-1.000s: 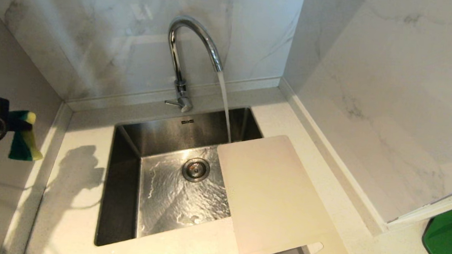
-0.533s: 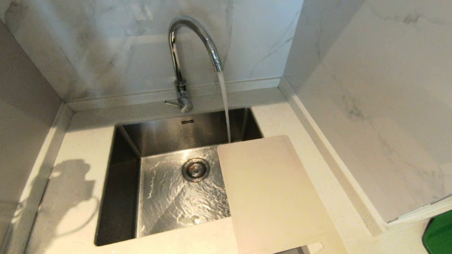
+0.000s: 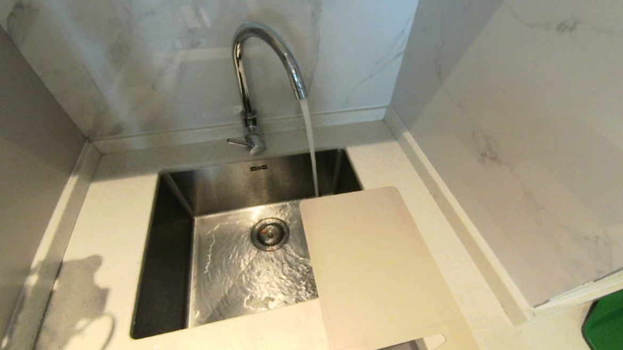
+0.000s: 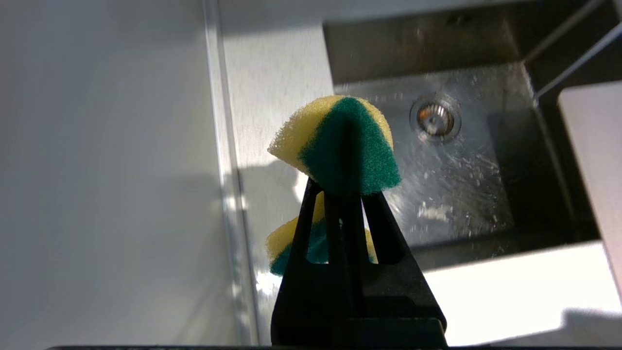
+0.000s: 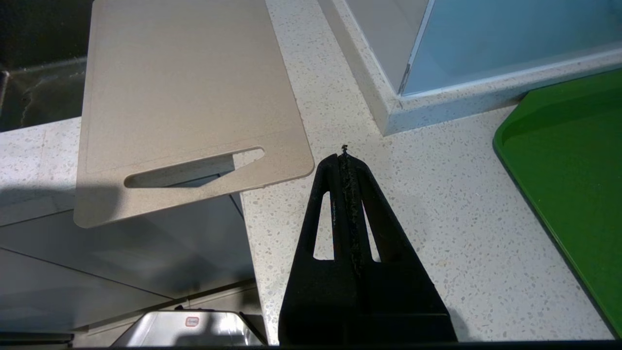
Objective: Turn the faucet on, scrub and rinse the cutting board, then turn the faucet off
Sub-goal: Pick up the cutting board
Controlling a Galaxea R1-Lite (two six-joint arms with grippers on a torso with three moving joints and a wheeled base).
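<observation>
A pale speckled stone worktop runs around a steel sink set into it. The chrome faucet stands on the strip behind the sink. The cream cutting board lies on the worktop at the sink's right side, one long edge overhanging the sink and its slotted end jutting past the front edge. A green tray rests at the far right.

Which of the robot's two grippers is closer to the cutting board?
Right. The right gripper hangs shut just beside the cutting board's handle end; the left gripper, pinching a sponge, is across the sink.
</observation>
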